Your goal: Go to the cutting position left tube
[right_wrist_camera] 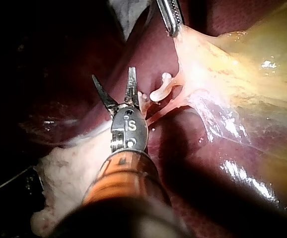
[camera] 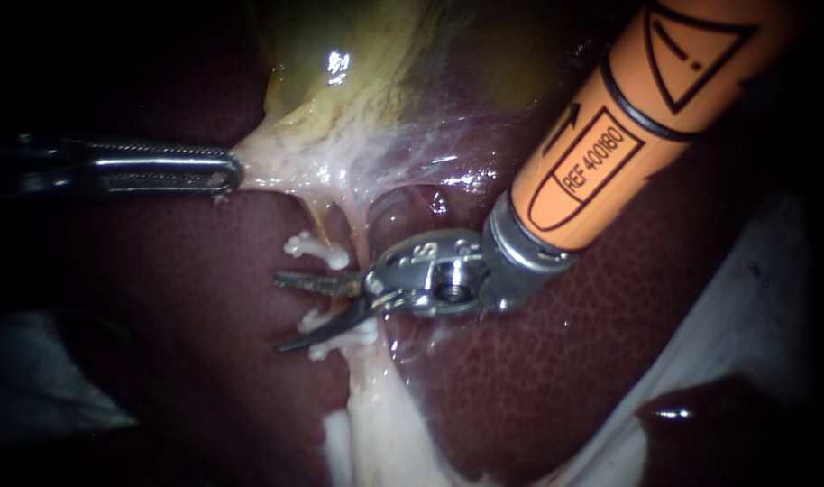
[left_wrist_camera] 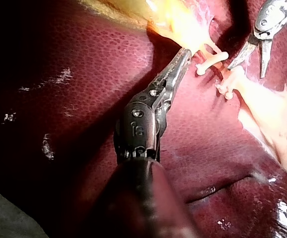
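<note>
My left instrument (camera: 224, 171) comes in from the left with its jaws shut on pale tissue at the base of the yellowish gallbladder (camera: 367, 72), pulling it taut. Below, the left tube (camera: 325, 224) carries an upper white clip (camera: 317, 250) and two lower white clips (camera: 340, 335). My right instrument (camera: 279, 313), on an orange shaft, has its two blades open at the stretch between the clips. In the right wrist view the blades (right_wrist_camera: 112, 73) stand open beside a clip (right_wrist_camera: 161, 91). Whether the tube lies between the blades I cannot tell.
Dark red liver (camera: 610, 343) surrounds the site. A second thin tube (camera: 362, 225) runs just right of the clipped one. Pale fatty tissue (camera: 376, 424) hangs below the clips. White cloth (camera: 755, 289) lies at the lower right.
</note>
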Controlling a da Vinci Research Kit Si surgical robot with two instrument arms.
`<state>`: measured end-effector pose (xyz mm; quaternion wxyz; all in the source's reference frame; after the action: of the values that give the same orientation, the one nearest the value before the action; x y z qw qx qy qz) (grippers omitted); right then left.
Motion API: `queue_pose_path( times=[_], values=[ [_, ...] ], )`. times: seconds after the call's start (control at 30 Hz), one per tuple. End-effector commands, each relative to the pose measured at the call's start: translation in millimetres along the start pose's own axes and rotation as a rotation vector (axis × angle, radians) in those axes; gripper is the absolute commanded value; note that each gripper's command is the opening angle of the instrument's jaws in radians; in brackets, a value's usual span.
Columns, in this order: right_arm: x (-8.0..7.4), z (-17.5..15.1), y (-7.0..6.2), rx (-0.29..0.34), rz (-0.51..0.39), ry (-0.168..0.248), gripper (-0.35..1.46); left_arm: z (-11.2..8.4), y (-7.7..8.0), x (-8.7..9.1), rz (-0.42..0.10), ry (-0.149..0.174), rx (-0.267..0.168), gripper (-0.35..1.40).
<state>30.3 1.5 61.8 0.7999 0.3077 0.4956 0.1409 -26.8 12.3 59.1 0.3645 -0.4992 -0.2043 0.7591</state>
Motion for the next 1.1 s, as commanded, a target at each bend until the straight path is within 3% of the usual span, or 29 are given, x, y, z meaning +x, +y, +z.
queue_pose_path(
  times=[0.03, 0.27, 0.6, 0.8, 1.1],
  values=[
    [-0.1, 0.0, 0.0, 0.001, 0.000, 0.000, 1.25, 0.0, 0.0, 0.0, 0.000, 0.000, 0.000, -0.35],
    [-0.8, -1.3, -0.6, 0.016, -0.004, -0.002, 1.31, -0.1, 0.0, 0.0, 0.000, 0.000, -0.001, -0.35],
    [-3.5, -4.2, -0.9, 0.048, 0.043, -0.015, 1.36, -0.1, 0.0, 0.0, 0.000, 0.000, -0.001, -0.35],
    [-5.2, -4.3, 0.0, 0.061, 0.060, -0.047, 1.36, -0.1, 0.0, 0.0, 0.000, 0.000, -0.001, -0.35],
    [-9.0, -2.9, 2.6, 0.059, 0.084, -0.107, 1.36, -0.1, 0.1, 0.0, 0.000, 0.000, 0.000, -0.35]
  ],
)
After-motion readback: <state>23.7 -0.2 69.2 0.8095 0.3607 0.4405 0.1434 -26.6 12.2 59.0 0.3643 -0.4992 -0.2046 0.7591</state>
